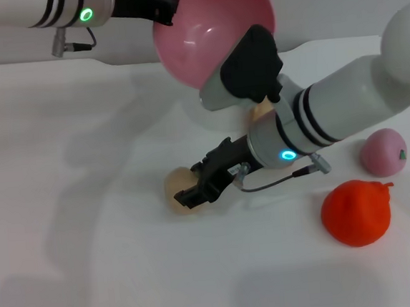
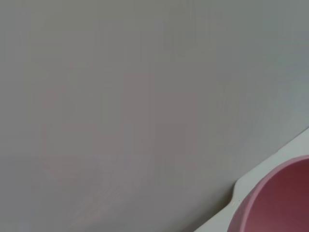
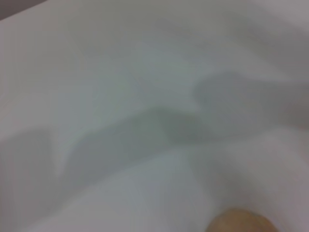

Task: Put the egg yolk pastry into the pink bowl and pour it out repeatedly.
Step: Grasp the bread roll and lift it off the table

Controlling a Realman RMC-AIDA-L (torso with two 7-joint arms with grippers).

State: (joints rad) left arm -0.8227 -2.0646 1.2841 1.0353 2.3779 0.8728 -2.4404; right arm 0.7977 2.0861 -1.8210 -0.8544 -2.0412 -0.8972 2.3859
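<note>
Nearest us an orange toy fruit [image 1: 355, 212] on the white surface [image 1: 89, 228], our right pincer [image 1: 197, 190] part open at the egg yolk pastry [image 1: 178, 189] resting there, farther off our left pincer [image 1: 167, 12] gripping the rim of the raised, tilted pink bowl [image 1: 212, 31].

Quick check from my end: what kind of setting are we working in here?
Most likely a lab or test bench: a plain white table against a bare wall, with only toy food on it, an orange fruit, a pink peach-like ball and the egg yolk pastry.
</note>
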